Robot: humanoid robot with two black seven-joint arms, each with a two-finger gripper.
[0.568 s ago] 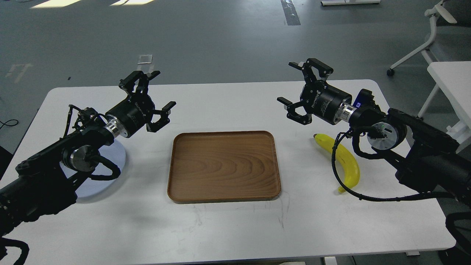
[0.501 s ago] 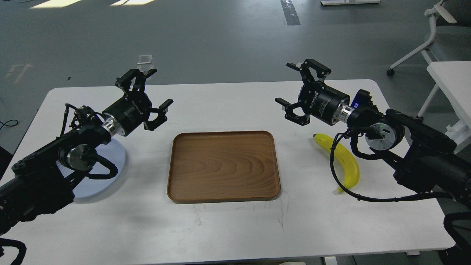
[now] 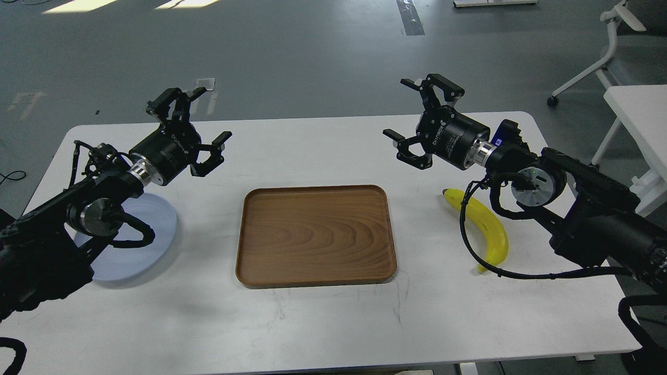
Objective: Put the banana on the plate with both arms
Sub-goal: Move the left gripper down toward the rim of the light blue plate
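The yellow banana (image 3: 487,229) lies on the white table at the right, dark tip toward the tray, a black cable hanging in front of it. The pale blue plate (image 3: 136,245) lies at the left, partly hidden under my left arm. My left gripper (image 3: 190,125) is open and empty, held above the table behind the plate. My right gripper (image 3: 417,117) is open and empty, held above the table behind and left of the banana.
A rectangular brown wooden tray (image 3: 315,234) lies in the middle of the white table (image 3: 333,323). A white chair (image 3: 615,47) and another white table (image 3: 641,114) stand at the far right on the grey floor.
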